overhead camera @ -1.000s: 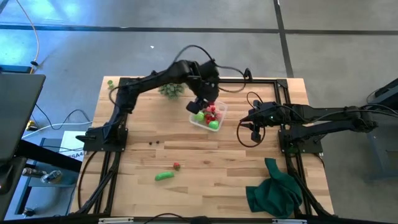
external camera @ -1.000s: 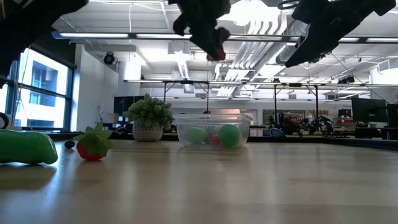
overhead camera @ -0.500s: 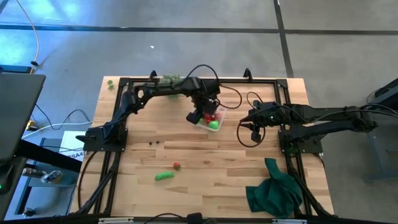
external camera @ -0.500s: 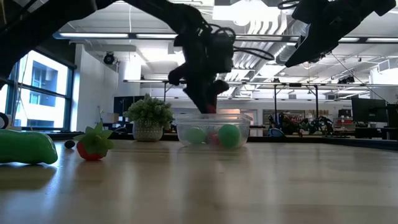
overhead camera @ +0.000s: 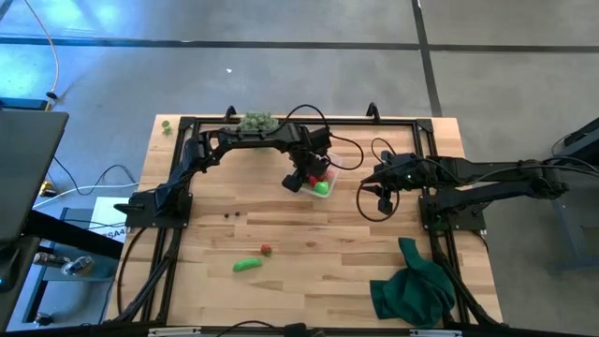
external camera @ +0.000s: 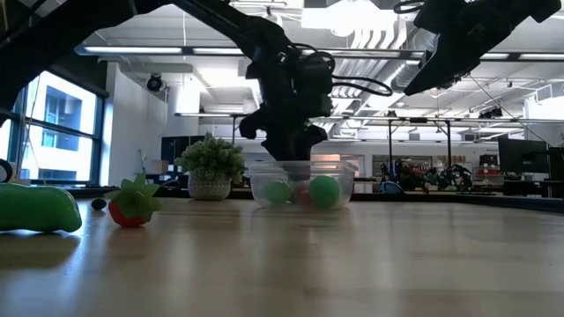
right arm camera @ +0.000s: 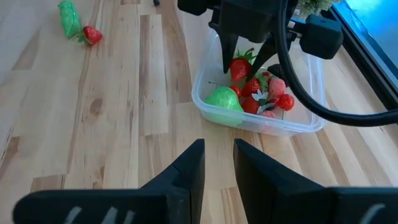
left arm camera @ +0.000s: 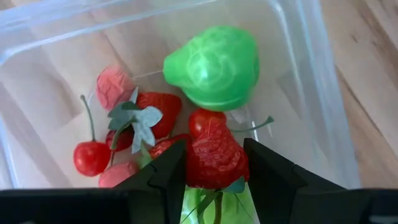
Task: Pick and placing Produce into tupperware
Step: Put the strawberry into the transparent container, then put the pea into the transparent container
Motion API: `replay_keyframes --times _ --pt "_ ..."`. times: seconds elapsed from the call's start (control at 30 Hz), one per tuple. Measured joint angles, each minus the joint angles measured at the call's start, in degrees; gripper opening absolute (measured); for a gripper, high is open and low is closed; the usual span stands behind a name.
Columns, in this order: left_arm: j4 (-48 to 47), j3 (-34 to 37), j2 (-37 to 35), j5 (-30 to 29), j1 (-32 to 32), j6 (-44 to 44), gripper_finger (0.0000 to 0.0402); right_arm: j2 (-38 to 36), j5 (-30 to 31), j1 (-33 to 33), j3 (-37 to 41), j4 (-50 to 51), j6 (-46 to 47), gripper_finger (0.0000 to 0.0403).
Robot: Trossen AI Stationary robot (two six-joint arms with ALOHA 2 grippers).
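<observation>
The left gripper (left arm camera: 213, 163) has dropped into the tupperware (overhead camera: 329, 174), jaws gripping a strawberry (left arm camera: 214, 155). Release low, beside the green piece (left arm camera: 212, 67) at its five o'clock. The right gripper (right arm camera: 217, 163) waits at three o'clock, jaws slightly apart, empty.

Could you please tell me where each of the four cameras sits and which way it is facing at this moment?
High view: overhead, straight down; both arms, left gripper over the tupperware.
Low view: table height, level across; strawberry and arms entering from above.
Left wrist view: looks into the tupperware past its own fingers, shut on a red strawberry.
Right wrist view: looks across at the tupperware; own right gripper idle.
All four share the tupperware.
</observation>
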State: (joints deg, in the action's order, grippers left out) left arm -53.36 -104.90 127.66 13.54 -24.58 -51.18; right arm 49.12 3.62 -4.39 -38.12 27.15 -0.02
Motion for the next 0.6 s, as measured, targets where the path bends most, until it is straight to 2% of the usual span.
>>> replay_keyframes --times 0.13,0.6 --pt "-0.2 0.0 0.0 1.2 0.2 -0.9 0.0141 0.0 0.0 0.0 0.0 0.0 0.0 0.0075" --pt "0.0 0.0 0.0 -1.1 1.1 -0.9 0.0191 0.0 0.0 0.0 0.0 0.0 0.0 0.0075"
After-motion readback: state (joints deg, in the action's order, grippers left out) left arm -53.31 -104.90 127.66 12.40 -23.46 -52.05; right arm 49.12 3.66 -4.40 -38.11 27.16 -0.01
